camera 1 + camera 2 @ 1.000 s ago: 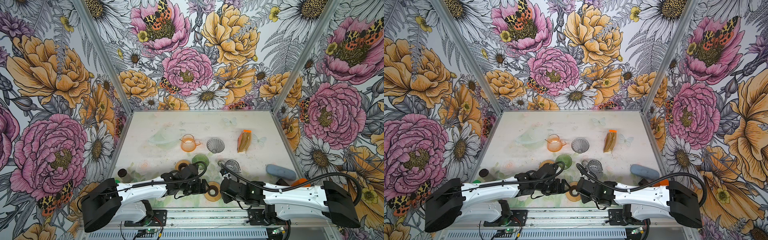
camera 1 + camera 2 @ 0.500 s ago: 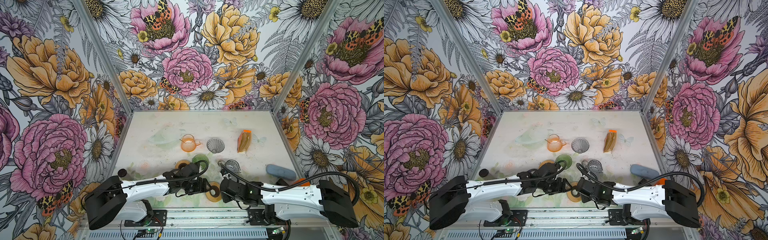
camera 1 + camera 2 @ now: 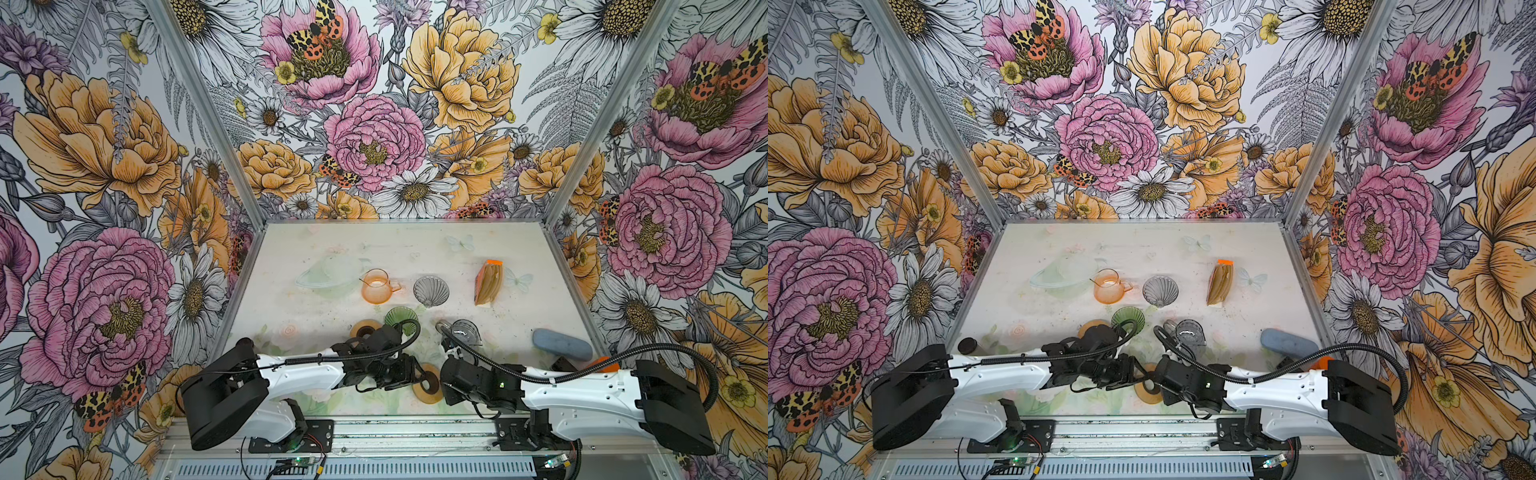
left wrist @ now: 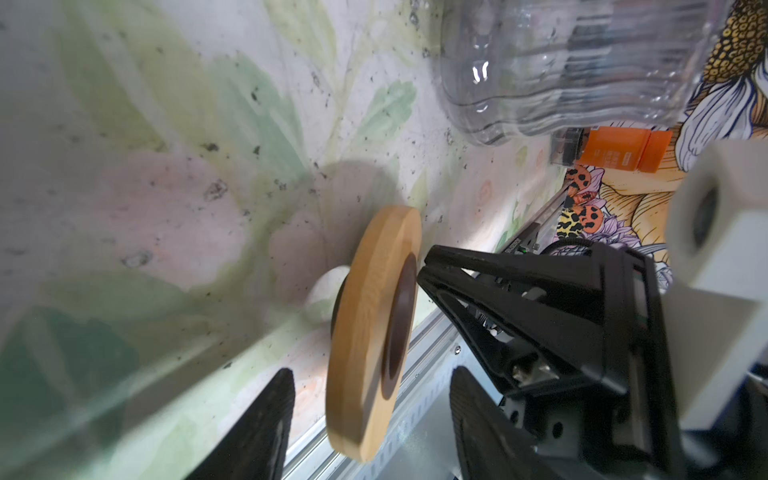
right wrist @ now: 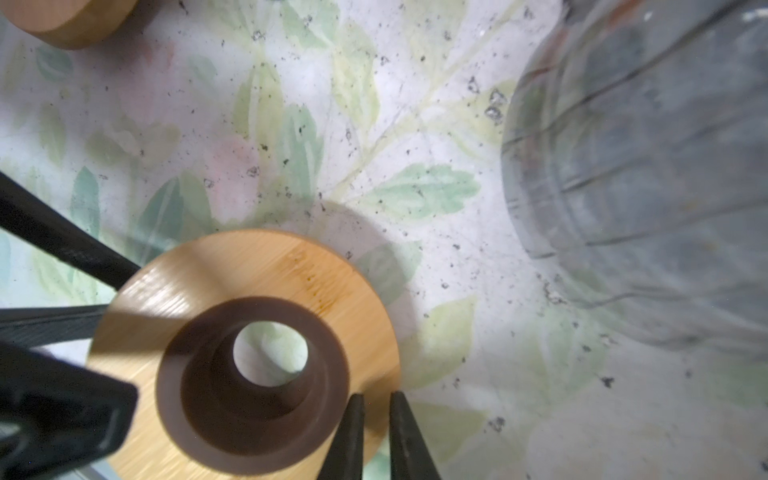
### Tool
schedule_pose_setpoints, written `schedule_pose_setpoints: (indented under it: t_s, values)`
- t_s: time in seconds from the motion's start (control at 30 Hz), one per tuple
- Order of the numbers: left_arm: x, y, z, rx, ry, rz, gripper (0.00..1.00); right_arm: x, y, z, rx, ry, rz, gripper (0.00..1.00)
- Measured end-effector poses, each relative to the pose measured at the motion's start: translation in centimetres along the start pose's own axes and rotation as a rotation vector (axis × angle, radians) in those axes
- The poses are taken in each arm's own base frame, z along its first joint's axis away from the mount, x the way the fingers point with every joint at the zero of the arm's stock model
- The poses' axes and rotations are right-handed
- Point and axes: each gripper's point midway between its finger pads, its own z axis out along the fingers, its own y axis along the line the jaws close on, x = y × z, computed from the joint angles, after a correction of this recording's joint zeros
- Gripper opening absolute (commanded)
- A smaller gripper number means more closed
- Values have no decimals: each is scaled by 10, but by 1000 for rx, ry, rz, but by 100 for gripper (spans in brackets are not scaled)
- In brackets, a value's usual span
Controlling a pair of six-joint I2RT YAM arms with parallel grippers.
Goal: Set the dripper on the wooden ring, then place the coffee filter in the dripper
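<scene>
Two pincers meet low at the near edge of the table (image 3: 374, 245). The left pincer (image 4: 372, 372) is spread wide. One black finger sits on each side of a wooden ring (image 5: 266, 266), with a gap on both sides, so it is not pinching the ring. The ring has a brown collar in its middle and looks tipped up off the table. The right pincer (image 5: 376, 399) has its fingers pressed almost together, with only a thin slit between them. Its tips sit at the ring's rim, and I cannot tell if they pinch it.

Behind the pincers sits a green dripper (image 3: 401, 318). A clear ribbed dripper (image 3: 431, 291) is a bit further back. Another clear dripper (image 3: 465, 332) lies near the right pincer. The coffee filter pack (image 3: 489, 282) holds brown papers in a clear bag with an orange top. It stands on its edge, far back on the right side of the table. It is well apart from both pincers, and neither one touches it.
</scene>
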Motion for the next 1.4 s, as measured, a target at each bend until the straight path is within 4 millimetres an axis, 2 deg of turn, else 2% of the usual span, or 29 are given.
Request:
schedule_pose_setpoints:
  t_s: [0.6,0.83,1.03,1.23,1.4]
  values:
    - [2,-8,2,23,5,-5,28,1,-2,-1,-14,-13,15,14]
    - [0,-24,0,43,-2,17,18,1,-2,-2,-16,-15,18,14]
    - [-1,-24,-4,25,-13,26,11,0,-2,-4,-29,-24,22,15]
    - [-2,-33,-14,39,-36,54,9,-10,6,-19,-86,-74,36,19]
    - [-5,-49,-32,96,-68,94,9,-31,14,-48,-152,-150,45,26]
